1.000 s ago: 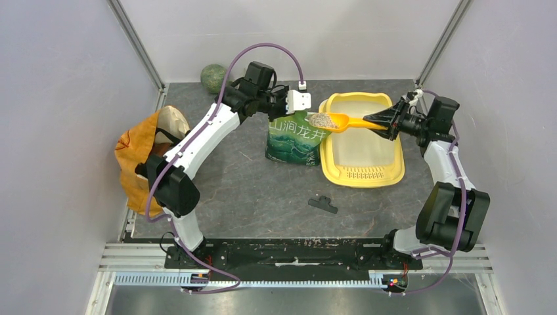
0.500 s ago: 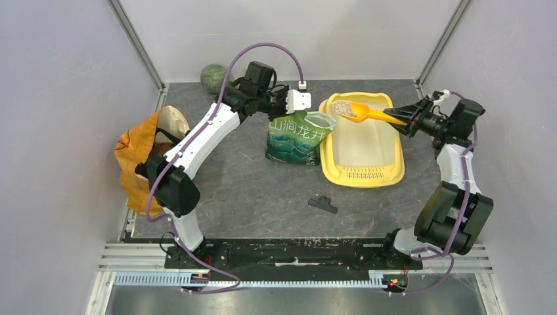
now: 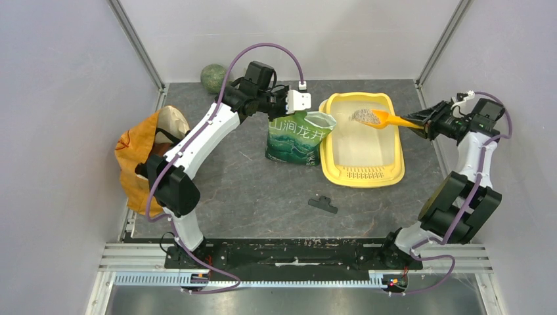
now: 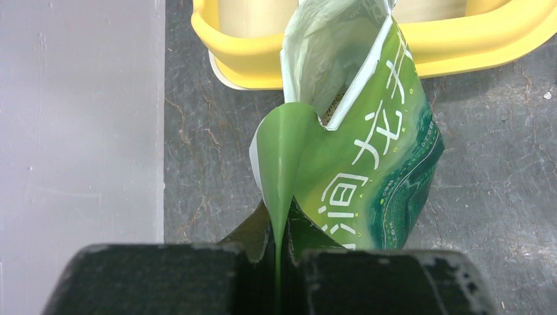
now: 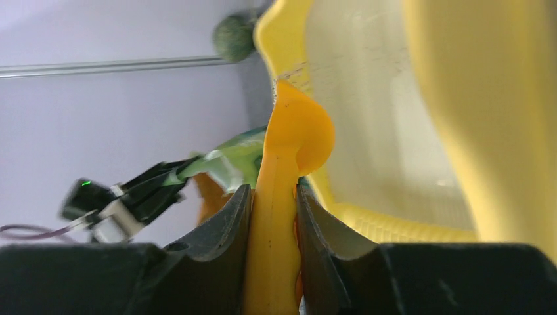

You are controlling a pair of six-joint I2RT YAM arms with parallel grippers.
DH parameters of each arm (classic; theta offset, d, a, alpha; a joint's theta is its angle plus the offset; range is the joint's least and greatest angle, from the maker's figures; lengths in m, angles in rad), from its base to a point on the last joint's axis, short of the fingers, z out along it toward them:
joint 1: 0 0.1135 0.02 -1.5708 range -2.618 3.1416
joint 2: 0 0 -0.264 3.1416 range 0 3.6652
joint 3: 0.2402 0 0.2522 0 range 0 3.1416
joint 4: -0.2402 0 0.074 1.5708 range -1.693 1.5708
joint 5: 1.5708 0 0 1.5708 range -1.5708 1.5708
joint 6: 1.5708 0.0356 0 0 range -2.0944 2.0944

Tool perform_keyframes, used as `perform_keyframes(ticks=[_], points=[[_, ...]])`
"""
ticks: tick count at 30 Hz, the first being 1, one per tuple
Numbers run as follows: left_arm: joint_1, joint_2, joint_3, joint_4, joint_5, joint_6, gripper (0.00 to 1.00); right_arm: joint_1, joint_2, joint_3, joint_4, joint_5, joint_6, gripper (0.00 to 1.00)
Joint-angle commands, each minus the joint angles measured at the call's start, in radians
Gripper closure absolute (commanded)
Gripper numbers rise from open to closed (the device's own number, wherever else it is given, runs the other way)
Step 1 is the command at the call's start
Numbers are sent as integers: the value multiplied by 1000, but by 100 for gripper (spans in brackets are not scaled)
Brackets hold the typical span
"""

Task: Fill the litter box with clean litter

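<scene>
Litter box (image 3: 362, 173) beneath scoop (image 3: 387, 119) of litter (image 3: 364, 117) in right gripper (image 5: 272, 197); pouch (image 3: 295, 139) in left gripper (image 4: 277, 259).

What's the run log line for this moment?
left end effector: shut on pouch rim | right end effector: shut on scoop handle | scoop: holds litter, above box far end | pouch: upright, open, beside box

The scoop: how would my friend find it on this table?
Look for the big yellow litter box on the right of the table. Over its far end hangs the scoop, held by the right gripper. It is orange, not yellow, and carries grey litter.
</scene>
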Motion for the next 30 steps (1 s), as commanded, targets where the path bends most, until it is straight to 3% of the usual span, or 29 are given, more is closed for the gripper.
perform_keyframes(ticks=[1, 10, 17, 23, 30], points=[[0, -21, 67, 113, 56, 52, 98, 22, 15, 122, -343, 265, -359, 100], [3, -26, 60, 115, 52, 46, 98, 267, 0, 349, -519, 683, -640, 100], [3, -26, 58, 128, 54, 30, 98, 411, -32, 442, -597, 894, -848, 100], [3, -25, 52, 128, 50, 28, 98, 422, -32, 502, -656, 809, -869, 100], [3, -29, 43, 127, 38, 29, 98, 415, -36, 654, -654, 406, -683, 100]])
